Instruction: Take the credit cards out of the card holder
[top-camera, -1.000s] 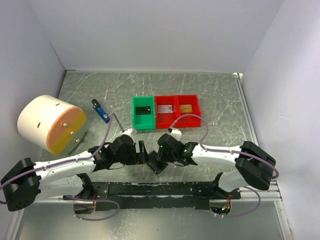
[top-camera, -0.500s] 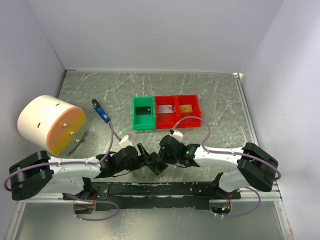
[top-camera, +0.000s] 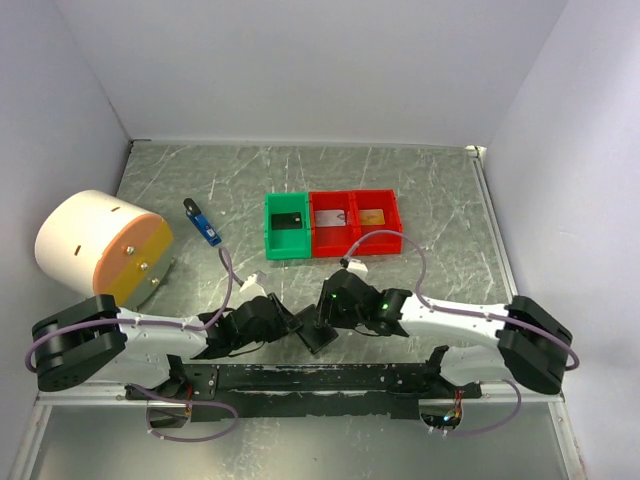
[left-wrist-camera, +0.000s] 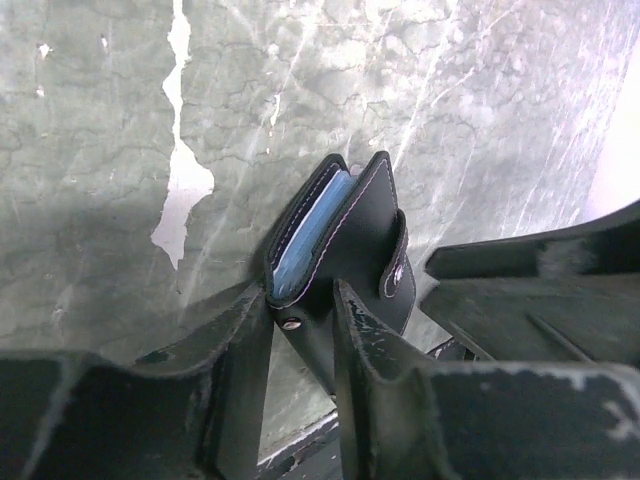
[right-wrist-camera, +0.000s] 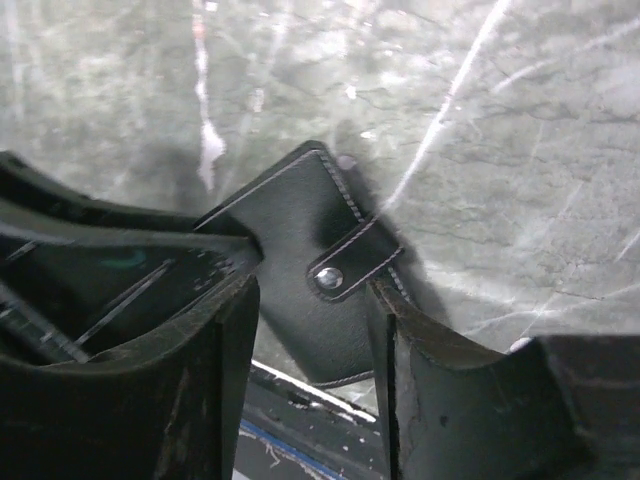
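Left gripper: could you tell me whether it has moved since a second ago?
Yes; the left gripper moved lower, toward the table, and turned a little.

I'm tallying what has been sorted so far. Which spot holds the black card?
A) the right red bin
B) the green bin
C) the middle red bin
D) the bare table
B: the top view shows the black card lying inside the green bin, while the middle red bin holds a silvery card and the right red bin holds an orange-gold card.
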